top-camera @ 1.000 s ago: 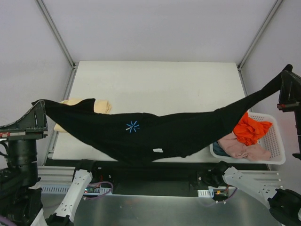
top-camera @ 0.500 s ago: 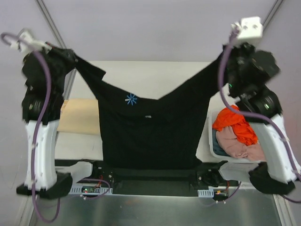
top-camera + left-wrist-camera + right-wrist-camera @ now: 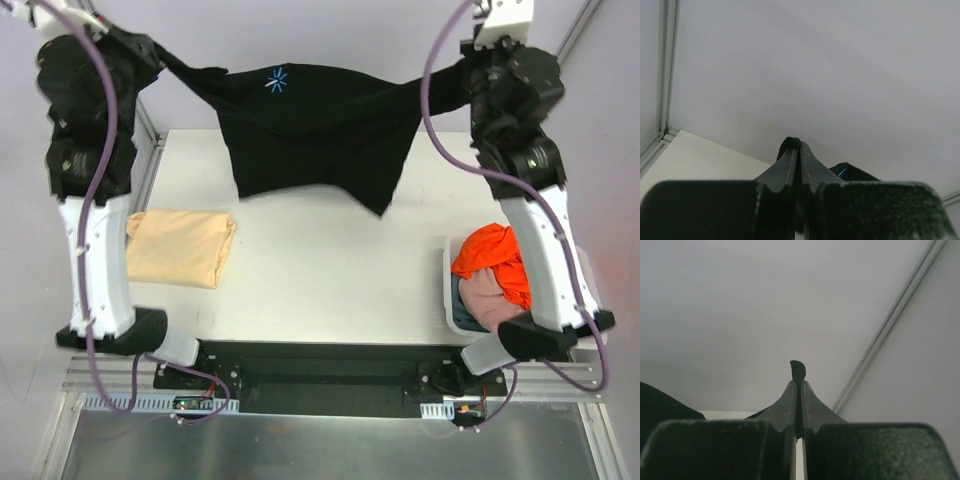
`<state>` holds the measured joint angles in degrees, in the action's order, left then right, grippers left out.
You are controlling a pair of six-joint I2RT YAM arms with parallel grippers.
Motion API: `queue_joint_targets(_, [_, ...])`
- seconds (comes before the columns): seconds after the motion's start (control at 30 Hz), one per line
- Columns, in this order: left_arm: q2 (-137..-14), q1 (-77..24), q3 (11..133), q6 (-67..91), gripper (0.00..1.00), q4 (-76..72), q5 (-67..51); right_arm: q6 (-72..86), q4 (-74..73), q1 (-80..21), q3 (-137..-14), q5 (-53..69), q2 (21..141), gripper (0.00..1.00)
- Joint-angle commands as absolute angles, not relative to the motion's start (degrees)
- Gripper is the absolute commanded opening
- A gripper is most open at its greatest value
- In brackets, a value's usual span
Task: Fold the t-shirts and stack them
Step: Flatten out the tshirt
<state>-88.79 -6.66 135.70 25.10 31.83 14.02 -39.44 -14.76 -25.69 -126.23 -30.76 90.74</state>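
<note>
Left hand (image 3: 799, 149) and right hand (image 3: 797, 385) each clench the black t-shirt (image 3: 310, 130), stretched aloft between them.

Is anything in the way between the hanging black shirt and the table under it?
Nothing visible. The black shirt, held by the left pincer and right pincer, hangs over the far part of the table. The folded tan shirt lies near left and the basket near right, both off to the sides.
</note>
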Motion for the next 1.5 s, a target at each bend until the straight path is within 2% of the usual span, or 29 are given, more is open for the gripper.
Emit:
queue_joint_targets(0.0, [-76.3, -6.2, 121.6, 21.9, 0.0, 26.6, 18.2, -36.0, -10.2, -24.8, -114.7, -30.1, 75.3, 0.0])
queue_joint_targets(0.03, [-74.2, -6.2, 117.6, 22.1, 0.0, 26.6, 21.8, -35.1, -11.2, -24.7, -108.5, -29.9, 73.4, 0.01])
queue_joint_targets(0.07, [-69.9, -6.1, 108.5, 22.5, 0.0, 26.6, 23.3, -31.5, -16.4, -24.6, -106.2, -29.4, 70.3, 0.01])
queue_joint_targets(0.13, [-65.2, -6.1, 98.7, 25.1, 0.0, 26.6, 25.4, -26.0, -24.1, -24.6, -99.1, -28.6, 67.1, 0.01])
queue_joint_targets(0.17, [-60.7, -6.1, 88.5, 26.6, 0.02, 26.6, 27.1, -23.1, -32.3, -24.6, -96.6, -27.5, 64.2, 0.02])
queue_joint_targets(0.23, [-56.7, -6.1, 78.7, 31.8, 0.03, 26.8, 28.7, -13.7, -38.1, -24.6, -89.8, -25.1, 60.9, 0.02])
queue_joint_targets(0.27, [-53.7, -6.1, 70.5, 33.2, 0.04, 26.8, 30.8, -11.0, -41.2, -24.6, -82.2, -24.3, 57.7, 0.01])
queue_joint_targets(0.3, [-52.5, -6.1, 66.8, 36.1, 0.11, 27.2, 31.6, -6.4, -42.2, -24.5, -78.7, -22.2, 56.0, 0.02])
queue_joint_targets(0.37, [-50.4, -6.1, 58.6, 38.3, 0.17, 28.3, 32.6, -2.3, -45.2, -24.6, -69.7, -19.6, 52.9, 0.07])
queue_joint_targets(0.4, [-50.0, -6.1, 56.6, 39.9, 0.27, 28.7, 32.8, -0.2, -46.5, -24.5, -67.5, -19.2, 52.4, 0.08])
queue_joint_targets(0.43, [-49.9, -6.1, 55.1, 40.3, 0.27, 29.0, 33.1, 2.1, -47.9, -24.5, -65.4, -18.8, 52.3, 0.08])
queue_joint_targets(0.47, [-50.1, -6.1, 53.5, 40.5, 0.28, 29.7, 33.4, 3.2, -50.6, -24.6, -64.0, -19.9, 52.6, 0.15])
queue_joint_targets(0.5, [-50.7, -6.0, 53.4, 40.4, 0.39, 30.3, 33.4, 3.9, -52.1, -24.6, -62.7, -20.6, 53.3, 0.24])
queue_joint_targets(0.53, [-51.1, -6.0, 53.6, 40.3, 0.54, 30.9, 33.1, 3.8, -53.3, -24.5, -62.6, -21.2, 53.9, 0.36])
queue_joint_targets(0.57, [-52.2, -6.1, 54.7, 39.9, 0.68, 31.5, 32.3, 3.7, -54.9, -24.5, -62.8, -22.4, 55.3, 0.67])
queue_joint_targets(0.6, [-52.6, -6.0, 55.3, 39.1, 0.86, 32.1, 29.8, 3.5, -55.5, -24.6, -63.6, -22.8, 55.9, 0.78])
queue_joint_targets(0.63, [-53.0, -6.0, 55.9, 38.9, 0.99, 32.2, 27.9, 3.2, -55.8, -24.6, -64.1, -23.1, 56.4, 0.87])
queue_joint_targets(0.67, [-53.4, -6.0, 56.7, 38.4, 0.99, 32.3, 26.0, 2.7, -55.5, -24.7, -64.6, -23.1, 56.9, 0.99])
queue_joint_targets(0.73, [-53.9, -6.0, 57.0, 38.8, 0.99, 32.2, 20.2, 1.9, -53.0, -25.0, -65.5, -21.7, 56.9, 0.97])
queue_joint_targets(0.87, [-54.6, -6.2, 55.3, 40.5, 0.99, 31.8, 9.8, -1.4, -45.8, -25.7, -65.0, -10.1, 56.6, 0.97])
queue_joint_targets(1.0, [-56.3, -10.2, 52.0, 41.9, 0.99, 30.7, 6.9, -3.1, -39.0, -28.6, -63.5, -2.6, 59.8, 0.97])
queue_joint_targets(1.17, [-61.5, -19.3, 48.2, 43.8, 1.0, 27.3, 5.8, -4.0, -36.3, -33.3, -67.8, -1.3, 74.4, 0.97])
queue_joint_targets(1.33, [-67.9, -23.3, 45.3, 45.2, 0.99, 25.1, 3.6, -2.6, -36.3, -34.3, -75.4, -0.5, 93.6, 0.97])
queue_joint_targets(1.47, [-71.2, -26.1, 44.0, 47.2, 0.99, 24.4, 5.0, -0.6, -36.0, -34.2, -79.4, 1.6, 103.2, 0.97])
